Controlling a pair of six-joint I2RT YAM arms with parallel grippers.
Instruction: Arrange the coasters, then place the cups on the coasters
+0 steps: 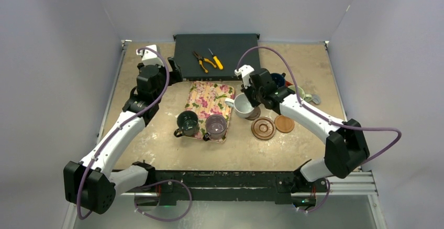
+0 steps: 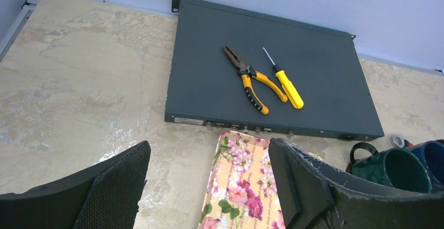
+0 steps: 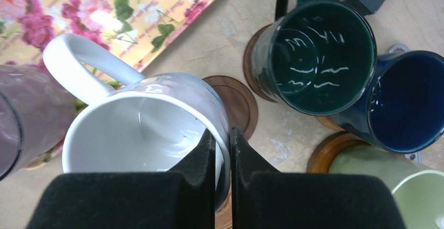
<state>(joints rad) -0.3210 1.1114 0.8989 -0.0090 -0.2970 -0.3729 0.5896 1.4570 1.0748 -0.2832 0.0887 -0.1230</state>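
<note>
Right at the lens, bottom centre of the right wrist view, the right gripper (image 3: 222, 137) is clenched on the rim of the white mug (image 3: 131, 134), one black finger inside the wall and one outside. The mug's handle sticks out to the upper left. Just past its rim, a dark brown coaster (image 3: 238, 103) shows; whether the mug's base touches it, I cannot tell.

Upper right of that frame, the dark teal mug (image 3: 314, 56) stands on another brown coaster (image 3: 250, 66). The navy mug (image 3: 403, 103) is pressed close at its right side. In the lower right corner sits the pale green mug (image 3: 419, 197), with a tan coaster (image 3: 324, 153) peeking out at its left. At the left edge is the purplish mug (image 3: 26, 113), and the flowered tray (image 3: 104, 9) fills the upper left.

From overhead, the black mug (image 1: 187, 122) and the purplish mug stand side by side at the tray's lower edge. Right of centre, two coasters lie bare and just beside each other: a ringed reddish one (image 1: 263, 128) and a smaller tan one (image 1: 284, 123).

In the left wrist view, the left gripper (image 2: 209, 187) is released, its jaws wide apart and holding nothing, above the table (image 2: 78, 82). Beyond it is a dark flat box (image 2: 324, 72) with pliers (image 2: 246, 79) and a yellow screwdriver (image 2: 285, 85) lying on top.
</note>
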